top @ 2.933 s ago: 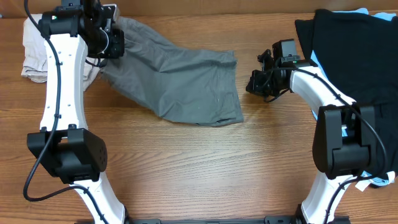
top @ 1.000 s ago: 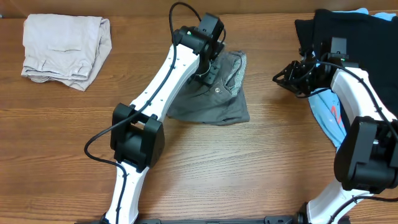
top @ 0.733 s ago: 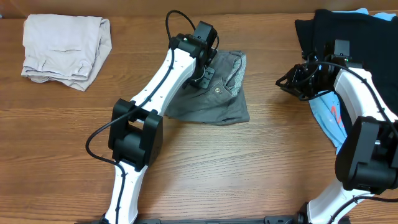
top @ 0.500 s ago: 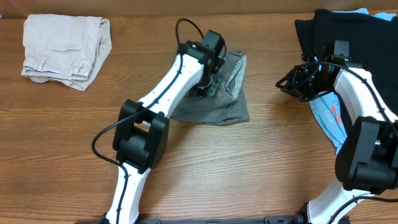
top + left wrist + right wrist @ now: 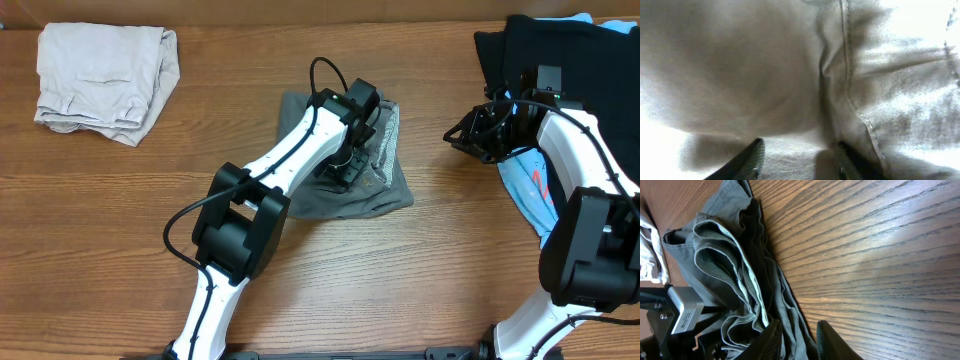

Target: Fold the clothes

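Now — left jaws parted, down on grey shorts (image 5: 388, 185) | right jaws parted, empty, near black garment (image 5: 570, 60)

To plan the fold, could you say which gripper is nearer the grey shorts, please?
Left. The left gripper sits on the grey shorts; the right gripper hangs off their right edge, beside the black garment.

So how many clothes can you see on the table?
4. A folded beige garment lies far left, grey woven shorts in the middle, a black garment and a light-blue garment piled far right. More may hide there.
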### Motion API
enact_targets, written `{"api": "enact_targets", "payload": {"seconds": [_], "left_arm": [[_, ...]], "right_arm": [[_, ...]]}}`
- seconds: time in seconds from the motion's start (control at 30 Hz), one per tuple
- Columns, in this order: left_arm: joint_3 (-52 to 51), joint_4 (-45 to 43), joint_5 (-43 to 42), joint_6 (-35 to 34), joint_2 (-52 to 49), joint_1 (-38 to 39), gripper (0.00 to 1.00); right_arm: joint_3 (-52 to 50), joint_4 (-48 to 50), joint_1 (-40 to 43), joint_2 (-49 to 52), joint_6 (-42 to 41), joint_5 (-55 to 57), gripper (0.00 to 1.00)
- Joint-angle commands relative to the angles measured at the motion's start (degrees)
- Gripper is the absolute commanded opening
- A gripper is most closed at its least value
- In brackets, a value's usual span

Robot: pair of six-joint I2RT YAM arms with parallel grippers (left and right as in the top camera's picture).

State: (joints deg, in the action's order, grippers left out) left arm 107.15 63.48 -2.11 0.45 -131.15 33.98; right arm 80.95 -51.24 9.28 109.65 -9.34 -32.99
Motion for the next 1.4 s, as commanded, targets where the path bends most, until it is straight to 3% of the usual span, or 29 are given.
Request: {"api": "enact_targets", "payload": {"seconds": [0.0, 0.17, 0.33, 0.53, 0.67, 0.9, 1.2, 1.37], "left_arm": [[-0.6, 1.0, -0.3, 0.9, 1.0, -1.0, 0.59], [1.0, 3.5, -0.3, 0.9, 1.1, -2.6, 0.68], [9.0, 11.0, -0.3, 0.9, 1.1, -4.3, 0.76], [19.2, 17.1, -4.0, 3.8, 1.1, -4.5, 0.84], [18.9, 14.3, -6.3, 7.3, 1.1, -3.0, 1.00], [17.7, 8.0, -7.0, 6.4, 0.2, -1.1, 1.00], [17.5, 14.1, 0.3, 7.0, -3.4, 0.1, 0.99], [16.0, 14.7, -4.5, 5.7, -3.7, -2.6, 0.94]], "right_arm": [[0.5, -0.1, 0.1, -1.4, 0.4, -0.1, 0.28], [0.5, -0.2, 0.1, -1.4, 0.4, -0.1, 0.32], [0.5, -0.1, 0.1, -1.4, 0.4, -0.1, 0.34], [2.2, 0.0, 1.7, -1.4, 0.5, -2.2, 0.48], [7.6, -3.9, 5.1, -1.9, 1.8, -4.8, 0.55], [14.7, -12.4, 9.2, -2.0, 5.3, -2.4, 0.68], [14.7, -13.9, 10.1, -2.0, 5.4, -0.5, 0.69], [14.7, -14.0, 10.0, -2.0, 5.6, -0.1, 0.70]]}}
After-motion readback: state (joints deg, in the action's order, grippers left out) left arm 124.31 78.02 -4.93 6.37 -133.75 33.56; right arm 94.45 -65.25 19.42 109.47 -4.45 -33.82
